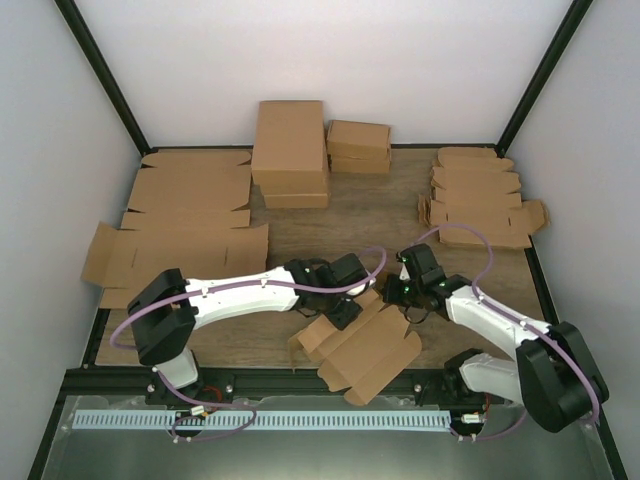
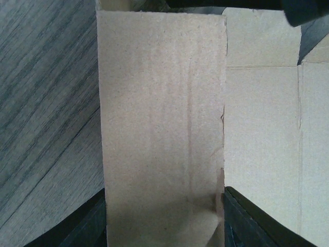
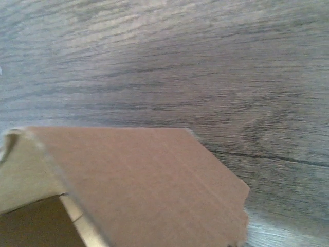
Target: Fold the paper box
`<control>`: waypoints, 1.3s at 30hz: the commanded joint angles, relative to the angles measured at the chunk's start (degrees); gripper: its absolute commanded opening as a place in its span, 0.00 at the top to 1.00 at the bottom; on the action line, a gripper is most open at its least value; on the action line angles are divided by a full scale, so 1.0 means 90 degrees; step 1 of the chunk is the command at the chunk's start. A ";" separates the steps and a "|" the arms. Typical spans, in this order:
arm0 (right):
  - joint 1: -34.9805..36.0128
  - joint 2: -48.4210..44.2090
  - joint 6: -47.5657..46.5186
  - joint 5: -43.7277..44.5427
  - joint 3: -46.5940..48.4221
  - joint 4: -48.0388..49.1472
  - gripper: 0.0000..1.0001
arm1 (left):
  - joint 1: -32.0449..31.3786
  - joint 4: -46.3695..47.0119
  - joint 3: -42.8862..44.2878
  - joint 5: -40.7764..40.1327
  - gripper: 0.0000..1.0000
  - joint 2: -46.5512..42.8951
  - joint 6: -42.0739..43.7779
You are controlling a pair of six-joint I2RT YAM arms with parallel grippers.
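Note:
The paper box (image 1: 370, 350) lies partly unfolded near the table's front edge, between both arms. My left gripper (image 1: 345, 308) reaches it from the left. In the left wrist view a raised brown panel of the paper box (image 2: 162, 118) fills the space between the two fingers (image 2: 85, 226), so my left gripper (image 2: 164, 221) is part open across its width. My right gripper (image 1: 408, 295) meets the box's far right corner. In the right wrist view a lifted flap of the paper box (image 3: 144, 175) runs down to the bottom edge and hides the fingers, which are shut on it.
Large flat cardboard sheets (image 1: 185, 215) cover the left side. Folded brown boxes (image 1: 290, 155) and a smaller stack (image 1: 358, 147) stand at the back. Flat die-cut pieces (image 1: 480, 200) are piled at the back right. The table's front edge (image 1: 250, 372) is under the near part of the box.

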 commanded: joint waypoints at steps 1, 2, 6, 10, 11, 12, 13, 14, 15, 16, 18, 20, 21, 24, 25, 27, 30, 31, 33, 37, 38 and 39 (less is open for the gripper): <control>0.0003 0.0178 -0.0045 0.0385 -0.0086 0.0209 0.99 | -0.0073 0.0038 0.0166 -0.0086 0.45 0.0136 0.0031; 0.0009 0.0209 -0.0066 0.0390 -0.0105 0.0286 0.99 | -0.0080 0.0042 0.0176 -0.0091 0.45 0.0148 0.0030; 0.0068 0.0299 -0.0079 0.0473 -0.0111 0.0332 0.99 | -0.0093 0.0034 0.0209 -0.0113 0.45 0.0174 0.0030; 0.0149 0.0366 -0.0052 0.0383 -0.0118 0.0335 0.99 | -0.0103 0.0019 0.0218 -0.0144 0.45 0.0206 0.0031; 0.0156 0.0373 -0.0063 0.0234 -0.0119 0.0337 0.99 | -0.0103 0.0021 0.0234 -0.0144 0.45 0.0210 0.0031; 0.0165 0.0353 -0.0084 0.0074 -0.0120 0.0337 0.99 | -0.0103 0.0019 0.0232 -0.0152 0.45 0.0211 0.0030; 0.0161 0.0311 -0.0083 -0.0072 -0.0129 0.0338 0.99 | -0.0103 0.0021 0.0230 -0.0154 0.45 0.0213 0.0030; 0.0160 0.0239 -0.0079 -0.0222 -0.0131 0.0340 0.99 | -0.0103 0.0016 0.0228 -0.0168 0.45 0.0217 0.0024; 0.0161 0.0152 -0.0063 -0.0288 -0.0124 0.0317 0.99 | -0.0110 0.0013 0.0228 -0.0178 0.45 0.0213 0.0021; 0.0161 0.0027 -0.0026 -0.0255 -0.0126 0.0245 0.99 | -0.0106 0.0002 0.0237 -0.0182 0.45 0.0217 0.0025; 0.0161 -0.0218 0.0027 0.0116 -0.0081 0.0055 0.99 | -0.0112 -0.0002 0.0237 -0.0200 0.45 0.0230 0.0020; 0.0161 -0.0413 0.0189 0.0679 -0.0030 -0.0136 0.99 | -0.0113 -0.0015 0.0237 -0.0217 0.45 0.0222 0.0014; 0.0161 -0.0461 0.0282 0.0873 -0.0037 -0.0147 0.99 | -0.0113 -0.0029 0.0237 -0.0222 0.45 0.0228 0.0011; 0.0161 -0.0334 0.0490 0.1246 -0.0015 -0.0211 0.99 | -0.0122 -0.0044 0.0221 -0.0241 0.45 0.0205 0.0011; 0.0161 -0.0234 0.0499 0.1322 -0.0014 -0.0205 0.99 | -0.0122 -0.0047 0.0213 -0.0249 0.45 0.0204 0.0016; 0.0161 -0.0025 0.0515 0.1316 -0.0044 -0.0147 0.99 | -0.0123 -0.0054 0.0208 -0.0252 0.45 0.0195 0.0012; 0.0161 0.0260 0.0512 0.1103 -0.0103 -0.0009 0.99 | -0.0130 -0.0047 0.0198 -0.0252 0.45 0.0195 0.0012; 0.0161 0.0313 0.0509 0.1001 -0.0101 0.0003 0.99 | -0.0132 -0.0041 0.0198 -0.0251 0.45 0.0204 0.0011; 0.0159 0.0353 0.0426 0.0682 -0.0066 0.0041 0.99 | -0.0132 -0.0025 0.0208 -0.0249 0.45 0.0209 0.0011; 0.0161 0.0202 0.0123 -0.0350 -0.0052 0.0244 0.99 | -0.0136 -0.0019 0.0208 -0.0252 0.45 0.0223 0.0012; 0.0161 0.0136 0.0072 -0.0694 -0.0057 0.0311 0.99 | -0.0140 -0.0022 0.0208 -0.0252 0.45 0.0227 0.0013; 0.0161 0.0047 0.0038 -0.0900 -0.0083 0.0370 0.99 | -0.0142 -0.0020 0.0210 -0.0252 0.45 0.0223 0.0024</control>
